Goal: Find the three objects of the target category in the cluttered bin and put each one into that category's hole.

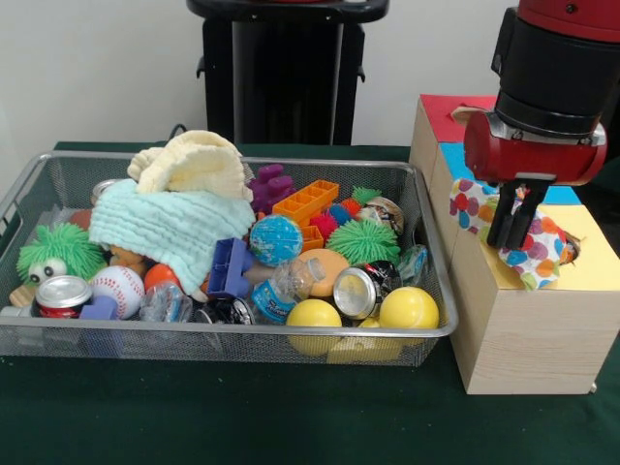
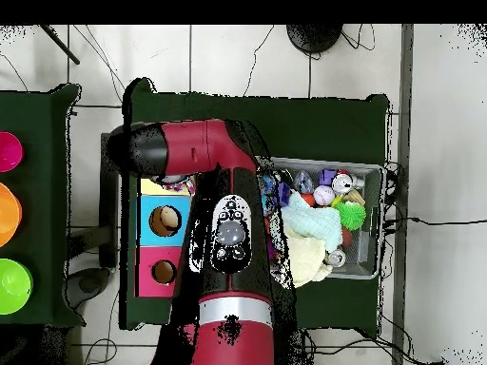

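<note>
1. One dotted cloth (image 1: 528, 242) is what I can find; it is draped over the yellow box (image 1: 591, 257) at its hole (image 1: 570, 250), part on the top and part hanging over the side toward the bin.
2. My gripper (image 1: 511, 228) stands right over it, fingers pointing down into the fabric. The jaws look clenched on the cloth, pinching a fold, and the tips show in front of the cloth.
3. I judge the step in hand to be the drop-off: the cloth is at the right hole but not yet through it. Most of it is bunched outside the opening.
4. The next move, as I see it, calls for pushing or lowering the fold into the hole before letting go, then lifting straight up so no fabric trails out with the fingers. Loose cloth could catch on the rim and slide off the box edge.
5. The blue box (image 2: 164, 220) and red box (image 2: 162, 272) sit beyond, in a row with the yellow one; the overhead view shows their holes, while the arm covers the yellow one.
6. The bin (image 1: 232, 329) lies just beside the boxes. I see no other dotted cloth in it. A mint cloth (image 1: 170, 225) and a cream cloth (image 1: 194, 165) are piled over toys, so others may be buried there.
</note>
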Tool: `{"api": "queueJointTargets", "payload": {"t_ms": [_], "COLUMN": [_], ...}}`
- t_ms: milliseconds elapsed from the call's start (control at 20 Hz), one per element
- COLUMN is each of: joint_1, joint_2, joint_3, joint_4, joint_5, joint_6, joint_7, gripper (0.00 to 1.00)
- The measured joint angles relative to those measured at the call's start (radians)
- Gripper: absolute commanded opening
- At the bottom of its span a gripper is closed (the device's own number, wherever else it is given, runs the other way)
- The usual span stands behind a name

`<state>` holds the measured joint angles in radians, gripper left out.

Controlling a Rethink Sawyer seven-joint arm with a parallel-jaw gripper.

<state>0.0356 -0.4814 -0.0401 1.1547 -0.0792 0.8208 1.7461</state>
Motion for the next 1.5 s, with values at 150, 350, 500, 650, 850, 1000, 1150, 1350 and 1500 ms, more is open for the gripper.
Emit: {"api": "queueJointTargets", "payload": {"t_ms": [150, 350, 500, 650, 850, 1000, 1150, 1350, 1500], "joint_1": [0.005, 0.005, 0.005, 0.006, 0.008, 0.009, 0.012, 0.017, 0.025], "joint_2": [0.0, 0.0, 0.0, 0.0, 0.0, 0.0, 0.0, 0.0, 0.0], "joint_3": [0.0, 0.0, 0.0, 0.0, 0.0, 0.0, 0.0, 0.0, 0.0], "joint_4": [0.019, 0.033, 0.039, 0.044, 0.052, 0.055, 0.06, 0.06, 0.06], "joint_5": [0.0, 0.0, 0.0, 0.001, 0.001, 0.001, 0.0, 0.001, 0.001], "joint_6": [-0.012, -0.013, -0.013, -0.013, -0.013, -0.013, -0.013, -0.013, -0.013], "joint_7": [0.0, 0.0, 0.0, 0.0, 0.0, 0.0, 0.0, 0.0, 0.0], "gripper": [0.0, 0.0, 0.0, 0.0, 0.0, 0.0, 0.0, 0.0, 0.0]}}
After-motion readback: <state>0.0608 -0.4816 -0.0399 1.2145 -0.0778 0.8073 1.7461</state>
